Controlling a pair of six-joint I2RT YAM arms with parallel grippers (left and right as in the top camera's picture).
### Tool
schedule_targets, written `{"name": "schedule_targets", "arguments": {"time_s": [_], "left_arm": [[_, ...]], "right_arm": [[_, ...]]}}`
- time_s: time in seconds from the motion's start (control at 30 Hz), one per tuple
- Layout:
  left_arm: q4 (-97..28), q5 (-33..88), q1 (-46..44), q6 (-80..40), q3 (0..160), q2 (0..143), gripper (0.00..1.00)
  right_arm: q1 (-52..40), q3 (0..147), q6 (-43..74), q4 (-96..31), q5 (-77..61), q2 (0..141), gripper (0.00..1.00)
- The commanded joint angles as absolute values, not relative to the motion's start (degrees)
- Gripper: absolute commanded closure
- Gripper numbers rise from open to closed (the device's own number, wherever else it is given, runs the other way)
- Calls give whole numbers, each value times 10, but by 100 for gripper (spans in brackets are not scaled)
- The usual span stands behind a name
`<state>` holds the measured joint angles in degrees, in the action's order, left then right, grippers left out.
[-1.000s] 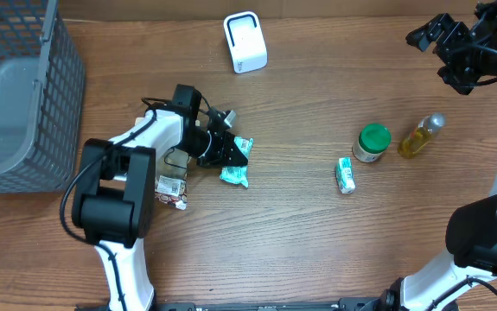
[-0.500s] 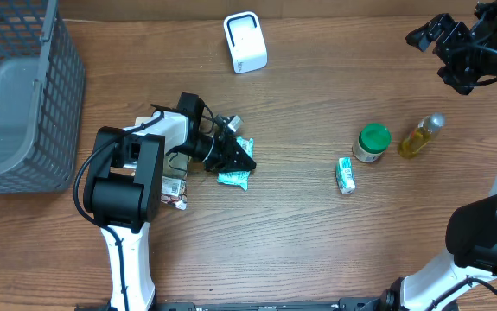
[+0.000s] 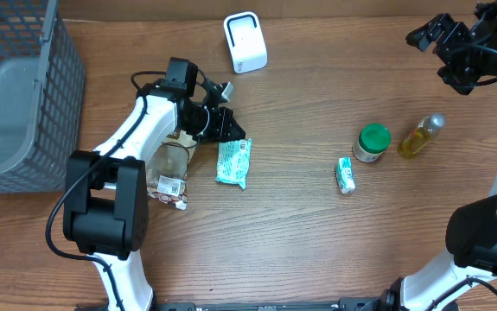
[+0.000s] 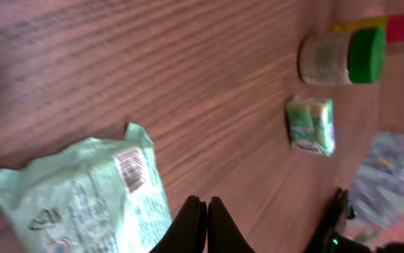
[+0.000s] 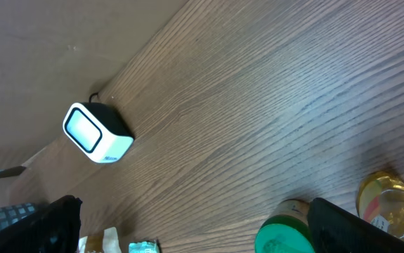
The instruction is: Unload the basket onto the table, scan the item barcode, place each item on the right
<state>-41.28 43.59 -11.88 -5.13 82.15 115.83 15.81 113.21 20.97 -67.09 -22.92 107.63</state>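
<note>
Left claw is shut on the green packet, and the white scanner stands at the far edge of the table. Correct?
Not quite. The left claw is shut, but on nothing. The left wrist view shows its fingers pressed together, with the green packet lying loose beside them, not gripped. The white scanner does stand at the far edge.

The green pouch (image 4: 82,197) runs off the bottom of the left wrist view, and its print is too blurry to read. The jar (image 5: 286,228) and the oil bottle (image 5: 391,204) are cut off at the bottom of the right wrist view. From above, the left arm (image 3: 140,130) hides part of a clear thing (image 3: 168,168); I cannot tell what it is. The basket (image 3: 66,78) runs off the left edge.
</note>
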Motion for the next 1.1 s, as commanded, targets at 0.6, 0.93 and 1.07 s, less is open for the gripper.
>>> {"name": "schedule_targets", "arguments": {"time_s": [0.6,0.93,1.07], "left_arm": [[-373,552,-104,-44,828,1278,92],[-407,556,-102,-54,846,1135,90],[-446,555,-102,-56,846,1103,88]], "right_arm": [[158,1144,206,-670,-225,1068,0],[158,1144,206,-670,-225,1068,0],[158,1144,206,-670,-225,1068,0]]}}
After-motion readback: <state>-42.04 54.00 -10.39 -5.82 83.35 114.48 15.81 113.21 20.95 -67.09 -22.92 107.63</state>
